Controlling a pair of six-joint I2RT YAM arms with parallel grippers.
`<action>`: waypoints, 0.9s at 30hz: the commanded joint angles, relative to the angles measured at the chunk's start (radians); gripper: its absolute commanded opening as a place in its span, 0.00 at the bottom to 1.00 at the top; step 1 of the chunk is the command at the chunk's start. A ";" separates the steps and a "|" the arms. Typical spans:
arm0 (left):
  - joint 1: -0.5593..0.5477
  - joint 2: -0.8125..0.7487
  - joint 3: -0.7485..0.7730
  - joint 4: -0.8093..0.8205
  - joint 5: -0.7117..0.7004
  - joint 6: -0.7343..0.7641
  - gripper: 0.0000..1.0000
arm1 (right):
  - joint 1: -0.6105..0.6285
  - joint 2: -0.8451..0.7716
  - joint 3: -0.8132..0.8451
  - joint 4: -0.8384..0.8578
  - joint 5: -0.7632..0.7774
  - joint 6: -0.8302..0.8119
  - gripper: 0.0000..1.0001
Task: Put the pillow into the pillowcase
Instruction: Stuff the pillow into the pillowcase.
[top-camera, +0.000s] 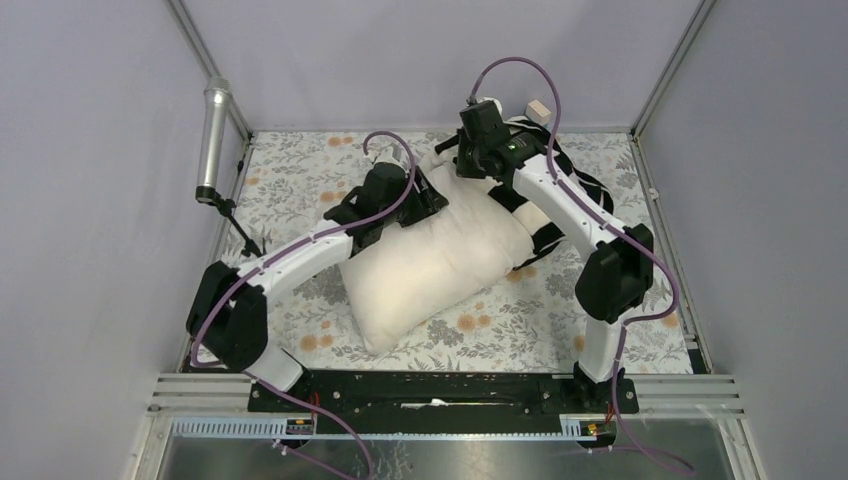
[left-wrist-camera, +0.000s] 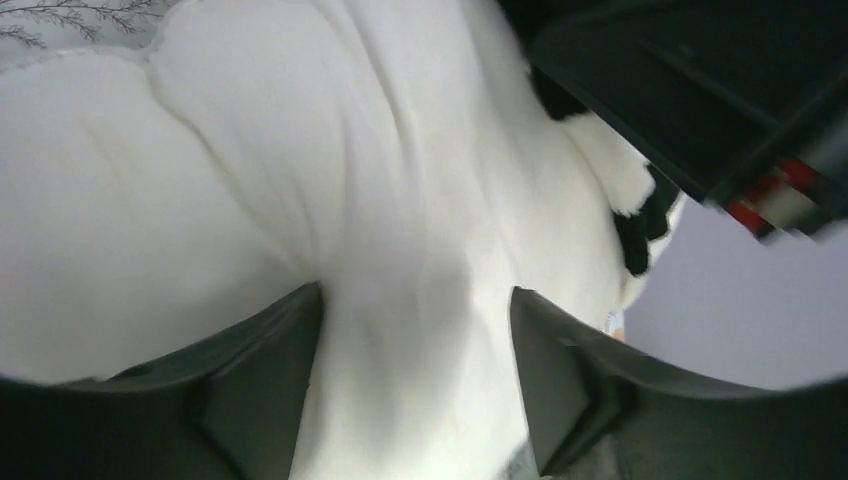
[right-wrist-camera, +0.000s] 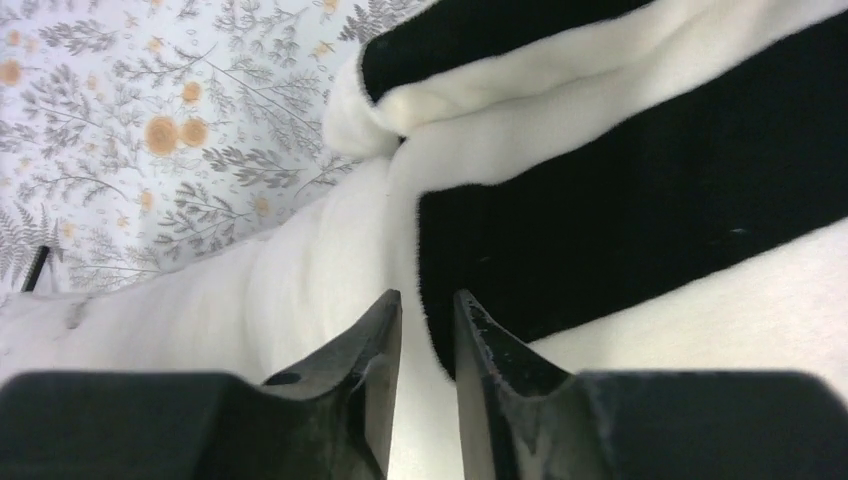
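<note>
The cream pillow (top-camera: 430, 262) lies slantwise on the floral table cover, its far right end against the black-and-white striped pillowcase (top-camera: 568, 190). My left gripper (top-camera: 428, 197) sits on the pillow's far left part. In the left wrist view it (left-wrist-camera: 415, 300) is open, its fingers wide apart, and pillow fabric (left-wrist-camera: 250, 200) bulges between them. My right gripper (top-camera: 468, 152) hovers at the pillow's far end by the pillowcase mouth. In the right wrist view it (right-wrist-camera: 428, 298) stands open by a narrow gap over the pillowcase edge (right-wrist-camera: 620, 200), where it meets the pillow (right-wrist-camera: 200, 300).
The floral table cover (top-camera: 300, 185) spreads around the pillow. A silver cylinder on a black stand (top-camera: 214, 130) stands at the far left corner post. Grey walls and metal frame posts close the table in. The right arm's black housing (left-wrist-camera: 700, 90) fills the left wrist view's upper right.
</note>
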 joint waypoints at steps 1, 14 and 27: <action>-0.008 -0.205 0.033 -0.147 0.011 0.137 0.81 | -0.005 -0.083 0.028 0.111 -0.098 -0.023 0.46; -0.008 -0.584 -0.328 -0.448 -0.080 0.100 0.99 | -0.004 -0.541 -0.502 0.026 0.366 -0.064 0.92; -0.002 -0.510 -0.421 -0.295 -0.171 0.010 0.52 | -0.003 -0.756 -1.075 0.419 0.500 0.008 0.73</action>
